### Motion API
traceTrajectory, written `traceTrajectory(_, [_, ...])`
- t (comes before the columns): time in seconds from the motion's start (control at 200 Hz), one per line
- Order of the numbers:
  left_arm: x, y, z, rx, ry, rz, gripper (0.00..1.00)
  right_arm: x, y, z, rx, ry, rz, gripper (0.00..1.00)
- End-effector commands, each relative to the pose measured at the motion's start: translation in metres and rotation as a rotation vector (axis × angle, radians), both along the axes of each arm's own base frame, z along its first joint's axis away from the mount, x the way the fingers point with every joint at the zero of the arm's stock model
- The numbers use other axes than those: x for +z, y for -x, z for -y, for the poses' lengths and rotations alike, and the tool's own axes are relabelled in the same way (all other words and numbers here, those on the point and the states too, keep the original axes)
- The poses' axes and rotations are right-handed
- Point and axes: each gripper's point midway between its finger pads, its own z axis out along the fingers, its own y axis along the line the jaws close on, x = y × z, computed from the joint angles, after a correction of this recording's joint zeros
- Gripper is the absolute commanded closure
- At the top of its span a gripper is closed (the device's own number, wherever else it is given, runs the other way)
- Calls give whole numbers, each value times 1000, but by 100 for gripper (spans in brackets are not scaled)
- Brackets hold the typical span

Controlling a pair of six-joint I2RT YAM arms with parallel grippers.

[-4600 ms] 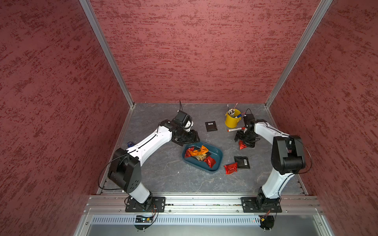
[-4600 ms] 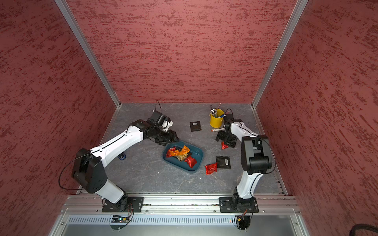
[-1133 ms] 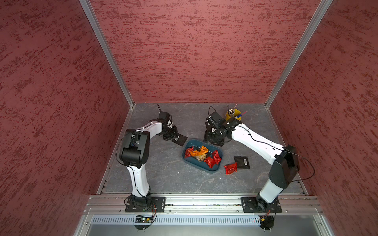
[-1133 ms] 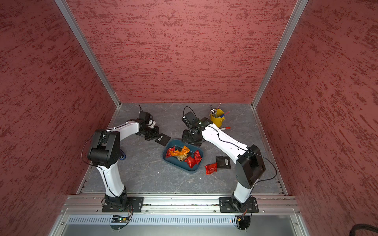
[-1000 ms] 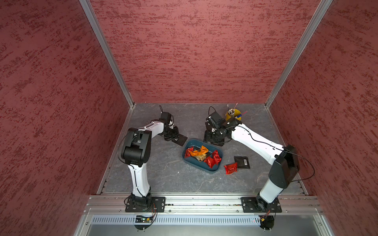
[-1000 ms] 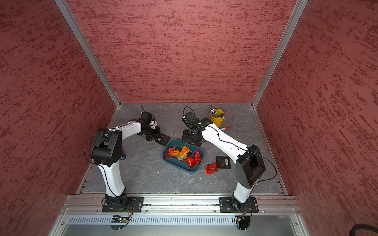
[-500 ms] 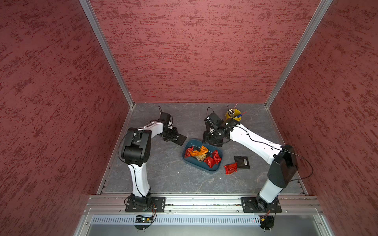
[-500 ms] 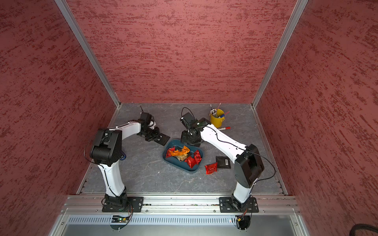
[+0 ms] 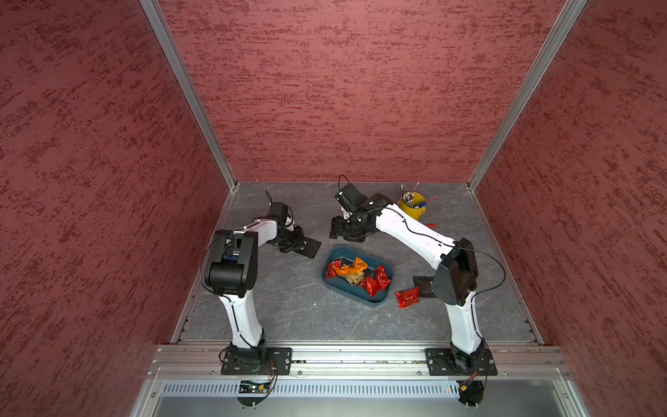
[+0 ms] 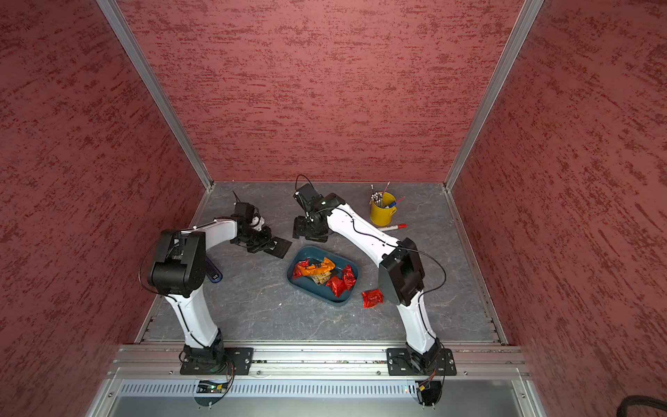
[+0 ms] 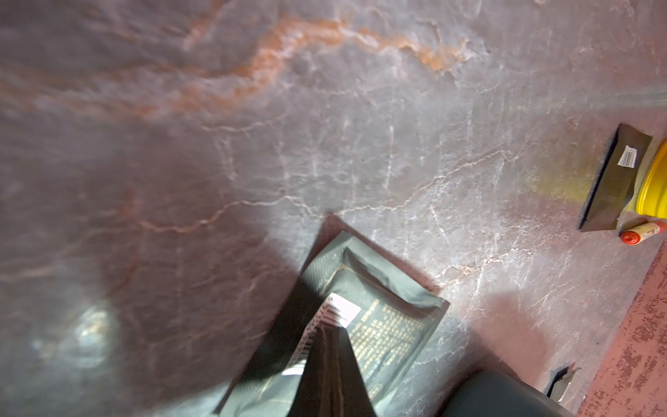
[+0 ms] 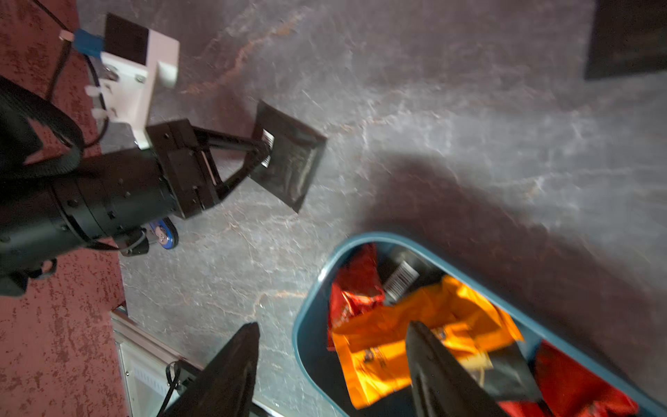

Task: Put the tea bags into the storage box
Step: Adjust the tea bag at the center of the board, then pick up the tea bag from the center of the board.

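left gripper is clamped tight on the black tea bag, pinching right at its barcode label with most of the packet poking out past the fingertips; right gripper hangs wide open holding nothing, storage box rim sitting between its fingers, one finger over the orange tea bag inside

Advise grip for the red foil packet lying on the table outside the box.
Pinch the red packet across its crinkled middle, straight down from above. It lies flat on the table just beside the box, no edge raised; the puffy foil should bunch.
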Motion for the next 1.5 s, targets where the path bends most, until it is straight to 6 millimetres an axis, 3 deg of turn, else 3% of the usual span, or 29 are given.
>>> traceTrajectory(0.0, [-21,22,-6,-7,-33,-84,100,-11,-4,-18,62,-55,-44,29])
traceTrajectory(0.13, [-21,21,1,-14,-13,-84,100,-34,-25,-25,58,-102,-73,27])
traceTrajectory(0.326, [-24,20,14,-27,0,-93,100,-61,-54,-14,38,-126,-98,26])
traceTrajectory(0.546, [-26,17,25,-32,5,-95,100,-73,-83,3,28,-170,-91,24])
traceTrajectory(0.872, [-28,14,27,-33,4,-99,100,-109,-76,-7,29,-235,-197,23])
traceTrajectory(1.157, [-28,13,29,-32,13,-99,100,-122,-70,-15,17,-281,-241,23])
traceTrajectory(1.493, [-27,14,31,-38,16,-98,100,-141,-58,-41,6,-358,-295,23])
